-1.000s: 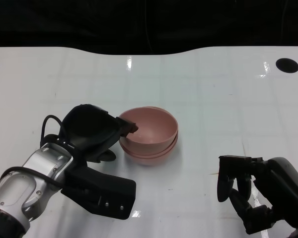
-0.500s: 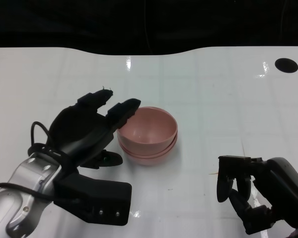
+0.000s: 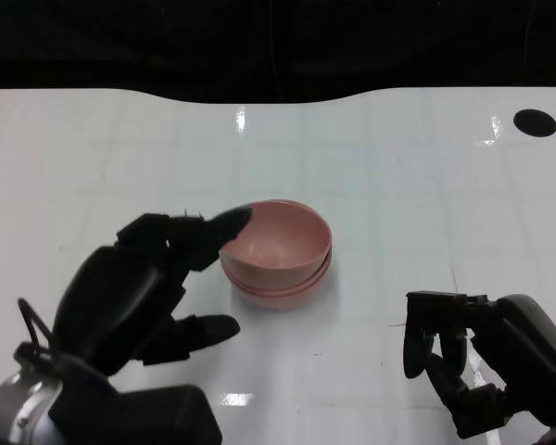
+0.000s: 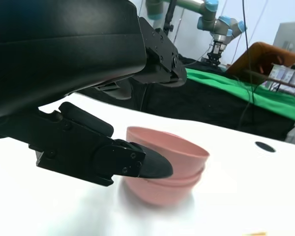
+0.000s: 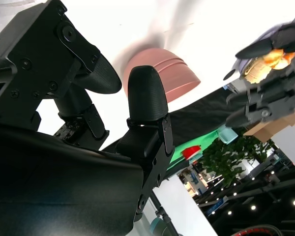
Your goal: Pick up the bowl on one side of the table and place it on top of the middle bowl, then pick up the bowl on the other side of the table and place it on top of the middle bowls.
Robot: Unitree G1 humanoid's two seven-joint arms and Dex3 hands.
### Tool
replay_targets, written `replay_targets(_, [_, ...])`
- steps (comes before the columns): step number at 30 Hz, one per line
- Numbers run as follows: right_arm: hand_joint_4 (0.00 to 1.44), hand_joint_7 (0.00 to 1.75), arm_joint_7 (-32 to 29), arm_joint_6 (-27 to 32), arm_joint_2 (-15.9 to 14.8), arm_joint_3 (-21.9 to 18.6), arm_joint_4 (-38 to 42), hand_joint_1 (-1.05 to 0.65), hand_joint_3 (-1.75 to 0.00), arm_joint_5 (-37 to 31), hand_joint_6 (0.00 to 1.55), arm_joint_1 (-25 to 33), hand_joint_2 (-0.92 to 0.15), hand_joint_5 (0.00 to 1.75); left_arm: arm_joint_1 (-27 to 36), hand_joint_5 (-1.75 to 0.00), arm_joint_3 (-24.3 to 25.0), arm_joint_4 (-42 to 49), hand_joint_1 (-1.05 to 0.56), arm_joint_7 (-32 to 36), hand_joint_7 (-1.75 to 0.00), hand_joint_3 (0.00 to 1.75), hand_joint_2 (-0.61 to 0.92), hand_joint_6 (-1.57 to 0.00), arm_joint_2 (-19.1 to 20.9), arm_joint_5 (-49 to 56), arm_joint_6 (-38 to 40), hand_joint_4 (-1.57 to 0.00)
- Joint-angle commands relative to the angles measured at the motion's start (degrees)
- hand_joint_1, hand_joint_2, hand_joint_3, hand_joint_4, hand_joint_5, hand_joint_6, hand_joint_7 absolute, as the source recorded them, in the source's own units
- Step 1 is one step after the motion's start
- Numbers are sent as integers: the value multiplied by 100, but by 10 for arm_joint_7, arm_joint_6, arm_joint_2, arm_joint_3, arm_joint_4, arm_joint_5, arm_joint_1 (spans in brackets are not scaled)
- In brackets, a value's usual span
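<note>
Left forearm cut off at the lower left edge of the head view, only a sliver of silver showing; the right hand's wrist likewise runs out of the lower right corner; how many pink bowls are nested in the stack cannot be told for certain, though two rims show plainly in the head view and stepped bands show on its side in the wrist views; the stack's near-left rim is partly hidden behind a fingertip; the stack's base is blurred in the left wrist view. Stack of smooth pink plastic bowls (image 3: 278, 252) sits at the centre of the glossy white table (image 3: 398, 176), just below the middle of the frame. Black many-fingered left hand (image 3: 139, 287) at the lower left, fingers spread apart and holding nothing; one fingertip reaches up and right to the stack's left rim, and whether it touches or merely overlaps cannot be told; in the left wrist view that finger (image 4: 113, 160) lies in front of the bowls (image 4: 169, 169). Black many-fingered right hand (image 3: 473, 357) at the lower right, well apart from the stack, fingers curled downward with nothing in them; two dark round holes (image 3: 536, 121) lie at the table's far edges.
</note>
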Motion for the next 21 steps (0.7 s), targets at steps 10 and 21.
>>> replay_targets(10, [95,157,-5,-8,-1,-3,11,-7,-164,0,79,-2,-16,175,138,-160,64,-103,-32,-12,-128,26,92,-18,-50,-107,-11,-22])
replay_targets(21, [94,156,-5,-8,1,-2,17,-9,-163,1,80,-3,-16,175,171,-142,89,-79,-3,-43,-113,127,43,-81,-86,-234,-35,-83])
